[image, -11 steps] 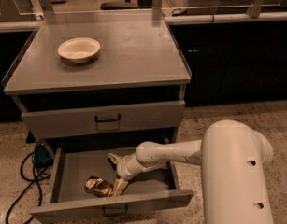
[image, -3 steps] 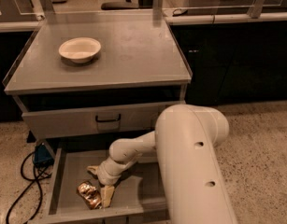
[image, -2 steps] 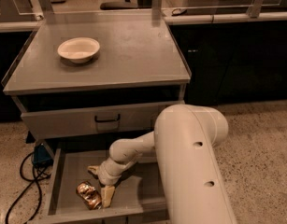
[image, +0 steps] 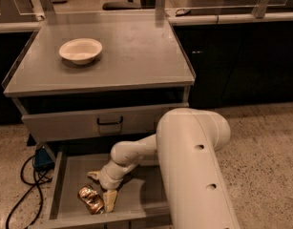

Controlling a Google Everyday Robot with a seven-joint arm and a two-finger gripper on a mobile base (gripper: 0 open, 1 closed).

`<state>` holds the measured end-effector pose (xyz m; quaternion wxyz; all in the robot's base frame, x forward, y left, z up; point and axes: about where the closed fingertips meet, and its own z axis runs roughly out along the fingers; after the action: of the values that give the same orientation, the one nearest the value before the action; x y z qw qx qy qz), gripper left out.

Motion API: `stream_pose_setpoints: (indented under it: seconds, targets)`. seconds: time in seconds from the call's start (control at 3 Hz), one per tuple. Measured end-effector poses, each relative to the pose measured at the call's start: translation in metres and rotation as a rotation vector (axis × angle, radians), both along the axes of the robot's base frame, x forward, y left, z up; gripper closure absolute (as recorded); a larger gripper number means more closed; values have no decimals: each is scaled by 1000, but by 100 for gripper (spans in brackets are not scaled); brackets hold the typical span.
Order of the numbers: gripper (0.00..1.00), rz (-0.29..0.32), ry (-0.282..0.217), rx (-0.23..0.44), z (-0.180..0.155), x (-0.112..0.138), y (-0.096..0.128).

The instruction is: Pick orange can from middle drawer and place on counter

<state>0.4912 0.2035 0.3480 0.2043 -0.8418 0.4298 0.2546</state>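
Locate gripper (image: 101,188) low in middle drawer (image: 55,185), fingers spread wide, holding nothing. Find orange can (image: 91,199) on drawer floor just below-left of fingertips, beside front finger, long axis slanting toward drawer front. Probably shift slightly left before closing.

Arm (image: 193,166) reaching down-left, elbow bent; claw (image: 99,191) low, fingers (image: 110,199) spread apart.
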Motion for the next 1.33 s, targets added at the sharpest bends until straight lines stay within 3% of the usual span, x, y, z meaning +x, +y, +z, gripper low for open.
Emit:
stream_pose_setpoints:
  seconds: [0.33, 1.33]
  targets:
    - [0, 1, 0, 0, 0, 0, 0]
    - [66, 1, 0, 0, 0, 0, 0]
